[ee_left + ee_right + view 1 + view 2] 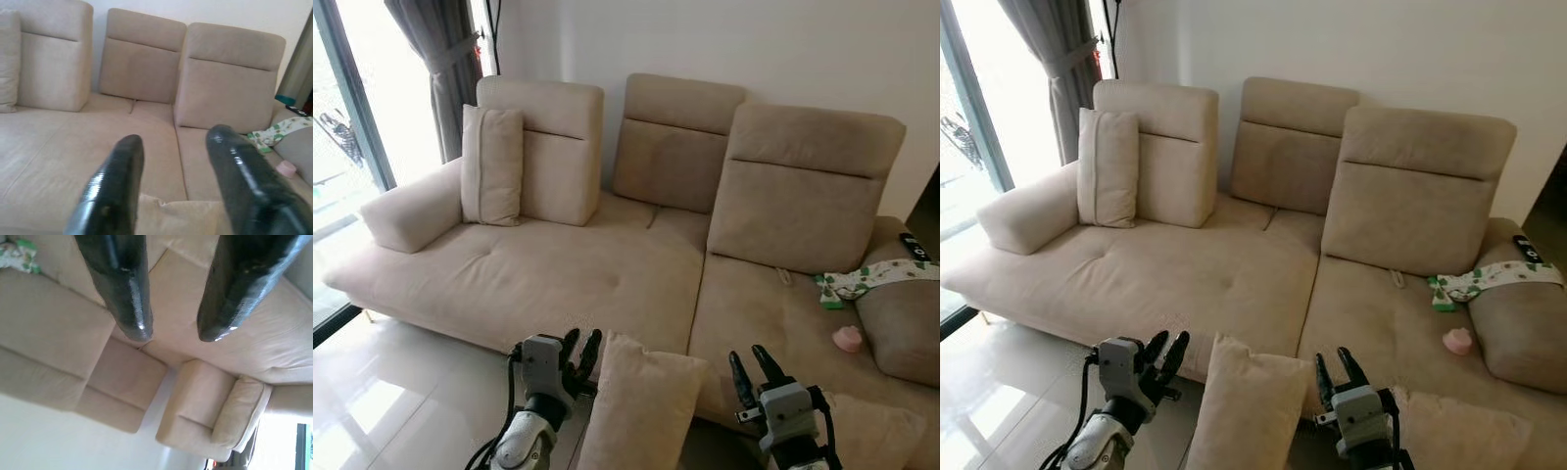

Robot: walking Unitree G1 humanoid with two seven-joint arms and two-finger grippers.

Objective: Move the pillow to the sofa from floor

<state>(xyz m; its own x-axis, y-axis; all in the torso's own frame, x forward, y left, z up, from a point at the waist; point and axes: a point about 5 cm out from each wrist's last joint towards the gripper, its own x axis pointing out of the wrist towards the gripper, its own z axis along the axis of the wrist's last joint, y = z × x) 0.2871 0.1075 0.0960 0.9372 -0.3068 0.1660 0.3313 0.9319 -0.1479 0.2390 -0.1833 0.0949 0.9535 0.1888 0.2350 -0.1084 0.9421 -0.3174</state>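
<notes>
1. Nearest the camera: beige pillow (641,406) standing upright between the two arms, at the front edge of the sofa (558,274), its top corner level with the seat's front edge. Its lower part runs out of frame, so whether it rests on the floor (401,392) cannot be told.
2. Left gripper (579,354) raised just beside the pillow's left side, fingers pointing up toward the sofa. Left wrist view shows the two black fingers (115,186) spread wide, with the pillow's top edge (181,215) low between them. Nothing is clamped.
3. Right gripper (754,370) raised on the pillow's right side, a little apart from it. Right wrist view shows its fingers (122,289) parted by a moderate gap, with only sofa cushions beyond them. It holds nothing.
4. Second beige cushion (876,431) at the sofa's front right corner, partly behind the right arm.
5. Sofa is a beige sectional with three raised back cushions against a white wall (754,49).
6. Another pillow (491,164) stands upright at the sofa's left end, leaning on the left back cushion beside the armrest.
7. Right end of the seat: white cloth with green print (867,279) draped from the seat over the right armrest; small pink object (847,339) on the seat near it; dark remote-like item (915,247) on top of the armrest.
8. Glossy pale tile floor at the lower left; grey curtain (440,59) and bright glass door in the upper left corner.
</notes>
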